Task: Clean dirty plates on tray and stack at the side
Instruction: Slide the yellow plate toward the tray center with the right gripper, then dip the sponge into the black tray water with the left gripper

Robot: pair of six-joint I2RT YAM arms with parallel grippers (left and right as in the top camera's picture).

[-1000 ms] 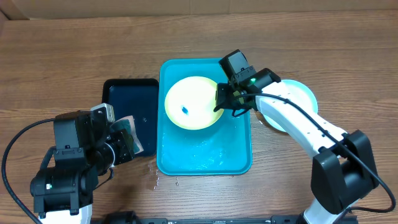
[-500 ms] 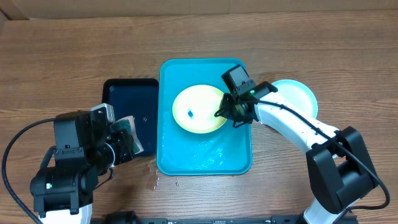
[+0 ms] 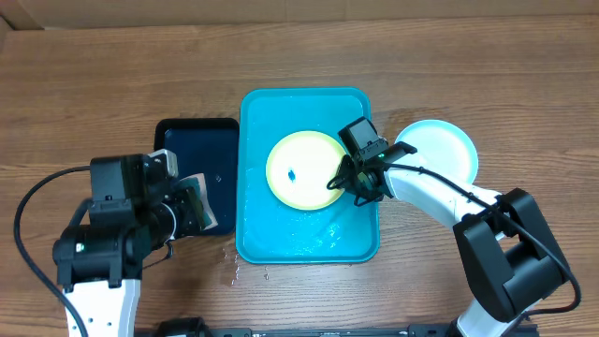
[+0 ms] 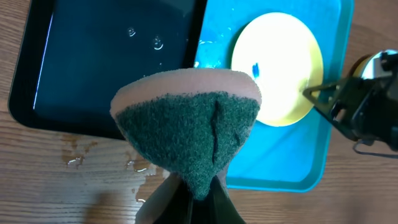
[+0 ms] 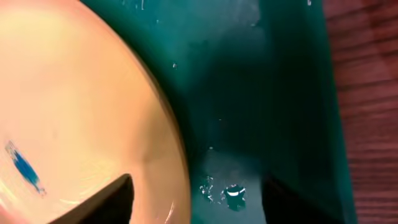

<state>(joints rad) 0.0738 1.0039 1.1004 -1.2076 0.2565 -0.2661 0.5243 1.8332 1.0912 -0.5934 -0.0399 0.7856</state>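
- Right gripper [image 3: 349, 179] is hanging open astride the rim of the yellow plate [image 3: 299, 168], which is lying in the blue tray [image 3: 281, 234] beneath it.
- Left gripper [image 4: 193, 202] is pinching a green sponge [image 4: 186, 130], well apart from that plate.

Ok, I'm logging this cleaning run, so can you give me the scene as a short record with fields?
yellow plate: flat in the blue tray, blue smudge at centre
right gripper: open, at that plate's right rim
left gripper: shut on a sponge, by the black tray
blue plate: on the table, right of the blue tray
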